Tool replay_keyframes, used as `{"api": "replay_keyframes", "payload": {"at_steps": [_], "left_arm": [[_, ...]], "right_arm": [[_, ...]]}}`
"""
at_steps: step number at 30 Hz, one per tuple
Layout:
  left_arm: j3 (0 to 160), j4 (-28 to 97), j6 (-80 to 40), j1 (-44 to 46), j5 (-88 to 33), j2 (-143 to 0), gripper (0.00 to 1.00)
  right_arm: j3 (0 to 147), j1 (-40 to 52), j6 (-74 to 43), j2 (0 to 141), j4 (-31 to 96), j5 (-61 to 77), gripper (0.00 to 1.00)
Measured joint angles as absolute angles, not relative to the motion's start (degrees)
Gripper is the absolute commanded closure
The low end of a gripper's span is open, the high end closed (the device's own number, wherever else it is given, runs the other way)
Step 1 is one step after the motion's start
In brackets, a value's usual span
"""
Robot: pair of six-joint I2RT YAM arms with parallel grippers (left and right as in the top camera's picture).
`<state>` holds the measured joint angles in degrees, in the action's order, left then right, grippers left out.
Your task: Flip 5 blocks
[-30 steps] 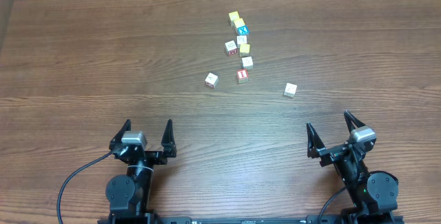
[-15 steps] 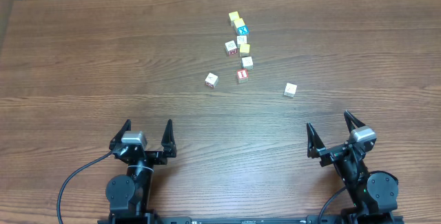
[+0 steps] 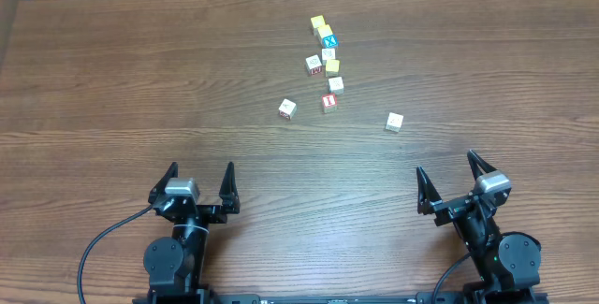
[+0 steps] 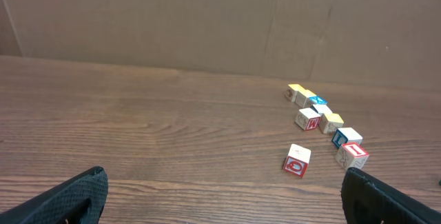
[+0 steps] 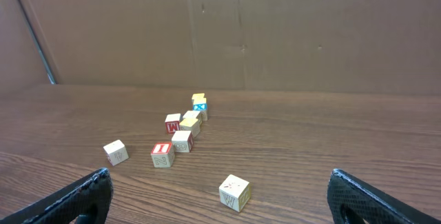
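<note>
From above, letters on the blocks [image 3: 287,108] are too small to be read. The left pincer [image 4: 223,171] and right pincer [image 5: 219,173] are cut off at the bottom edge.

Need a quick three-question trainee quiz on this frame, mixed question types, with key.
1. True or false: the left gripper and the right gripper are both open and empty.
2. The lone pale block lies: A) nearer the left gripper; B) nearer the right gripper; C) between a gripper's fingers.
3. What colour tops the cube right beside the farthest yellow-topped cube?
Key: 1 true; 2 B; 3 yellow, another yellow-topped cube.
</note>
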<state>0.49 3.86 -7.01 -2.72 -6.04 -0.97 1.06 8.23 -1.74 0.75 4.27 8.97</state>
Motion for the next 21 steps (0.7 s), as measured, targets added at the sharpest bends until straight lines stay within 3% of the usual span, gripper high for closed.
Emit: {"api": "replay_keyframes", "payload": {"at_steps": [16, 21], "left_arm": [[0.8, 2.2, -10.0, -2.7, -7.0, -1.0, 0.00], [7.4, 6.2, -11.9, -2.7, -8.2, -1.1, 0.00]], "right_arm": [[1.1, 8.2, -4.3, 0.8, 4.0, 11.8, 0.00], [3.5, 8.2, -6.3, 1.0, 7.4, 11.6, 0.00]]}}
